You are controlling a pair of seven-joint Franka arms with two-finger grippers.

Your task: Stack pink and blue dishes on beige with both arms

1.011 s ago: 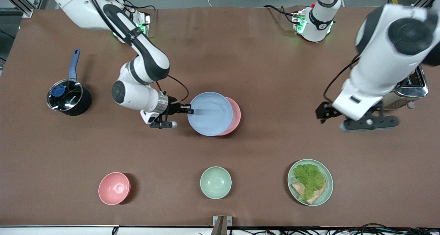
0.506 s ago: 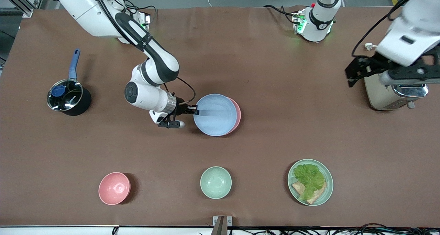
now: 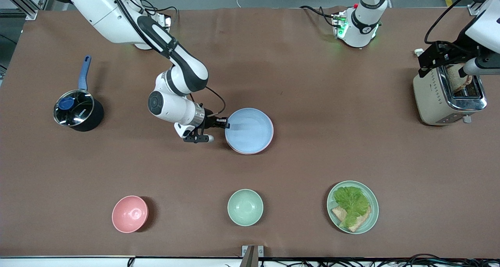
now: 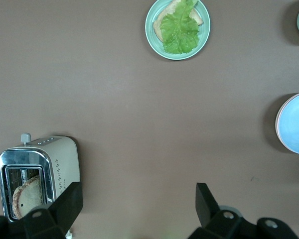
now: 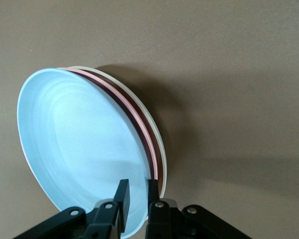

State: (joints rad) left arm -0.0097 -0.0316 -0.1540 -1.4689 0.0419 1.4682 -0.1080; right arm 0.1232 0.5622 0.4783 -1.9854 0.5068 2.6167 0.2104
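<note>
Brown matte covering spans the whole surface (image 3: 312,149) in front of you. Near its middle sits the blue plate (image 3: 250,130), lying over the pink plate (image 3: 270,136), of which only a thin rim shows from the front camera. Your right wrist view shows the beige plate (image 5: 139,112) as the lowest of the three, its cream edge peeking out past the pink rim. Your right pincer (image 3: 223,123) is opening at the blue plate's rim at the edge toward the right arm's end of the surface, one finger above the rim and one beneath it; the blue plate is resting on the pink one.

Your left pincer (image 3: 441,58) hangs over the toaster (image 3: 449,93) at the left arm's end of the surface, its fingers spread wide apart and holding nothing. A slice of toast (image 4: 25,196) stands in the toaster slot.

Nearer the front camera you have a pink bowl (image 3: 130,214), a mint-green bowl (image 3: 245,207) and a mint-green plate (image 3: 371,212) carrying lettuce (image 3: 350,202) on bread. A black saucepan (image 3: 76,112) with a blue handle stands toward the right arm's end.
</note>
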